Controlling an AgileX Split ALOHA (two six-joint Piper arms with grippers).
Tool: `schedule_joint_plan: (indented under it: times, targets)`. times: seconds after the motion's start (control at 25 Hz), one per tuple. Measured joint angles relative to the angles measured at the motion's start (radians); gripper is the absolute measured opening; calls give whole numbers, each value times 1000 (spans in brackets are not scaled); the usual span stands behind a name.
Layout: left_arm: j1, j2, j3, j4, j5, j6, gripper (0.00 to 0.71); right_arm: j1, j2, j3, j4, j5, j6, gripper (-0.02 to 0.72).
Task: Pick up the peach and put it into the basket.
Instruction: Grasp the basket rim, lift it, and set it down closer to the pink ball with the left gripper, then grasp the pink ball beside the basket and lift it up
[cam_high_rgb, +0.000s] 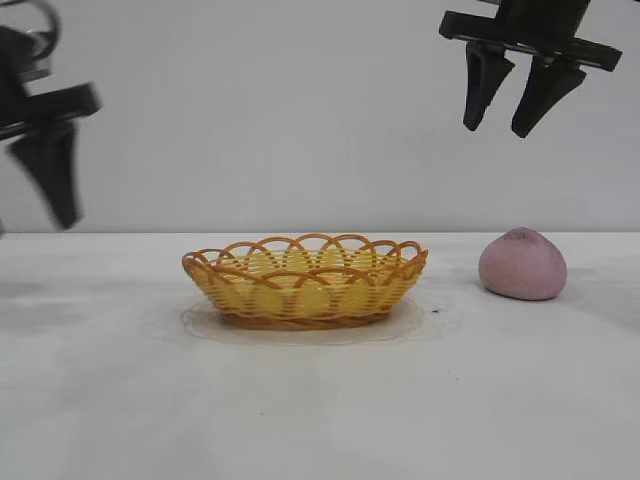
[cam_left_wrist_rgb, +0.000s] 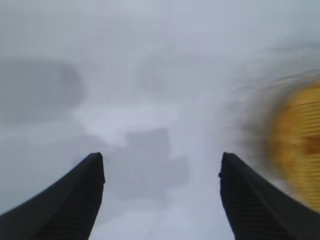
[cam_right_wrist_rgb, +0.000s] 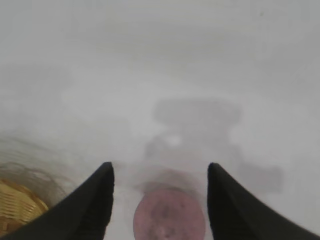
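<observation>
The pink-mauve peach (cam_high_rgb: 522, 265) sits on the white table at the right, apart from the basket. The yellow wicker basket (cam_high_rgb: 305, 281) with an orange-brown looped rim stands at the table's middle and holds nothing. My right gripper (cam_high_rgb: 500, 128) hangs open high above the peach. In the right wrist view the peach (cam_right_wrist_rgb: 169, 216) lies far below, between the open fingers of that gripper (cam_right_wrist_rgb: 160, 167), and the basket's edge (cam_right_wrist_rgb: 17, 207) shows to one side. My left gripper (cam_high_rgb: 55, 215) is low at the far left, open over bare table (cam_left_wrist_rgb: 161, 159).
The white table (cam_high_rgb: 320, 400) runs wide in front of the basket and peach. A plain white wall stands behind. A blurred part of the basket (cam_left_wrist_rgb: 300, 150) shows at the edge of the left wrist view.
</observation>
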Motion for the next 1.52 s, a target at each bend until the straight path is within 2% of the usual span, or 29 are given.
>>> schedule_joint_plan:
  times: [0.04,0.08,0.24,0.44,0.52,0.68,0.92,1.16,1.32,1.52]
  targets:
    - [0,0,-25,101,28,-74,437,0,0,0,4,0,-2,393]
    - [0,-4,-44,152,42,-117,437,0,0,0,9,0,-6,393]
    - [-23,-93,-34,189,58,-142,437,0,0,0,19,0,-15,393]
    - [-114,-366,135,189,75,-142,437,0,0,0,21,4,-18,393]
    - [-158,-490,211,189,114,-142,437,0,0,0,21,6,-19,393]
    - [-208,-736,345,160,225,-167,437,0,2,0,23,10,-19,393]
    - [-217,-1069,460,144,355,-185,437,0,35,0,23,19,-20,393]
    - [-217,-1314,530,144,509,-177,437,0,40,0,24,21,-22,393]
    - [-217,-1486,577,147,538,-150,437,0,41,0,24,21,-22,393]
    - [-217,-1680,580,155,546,-87,437,0,42,0,24,32,-26,393]
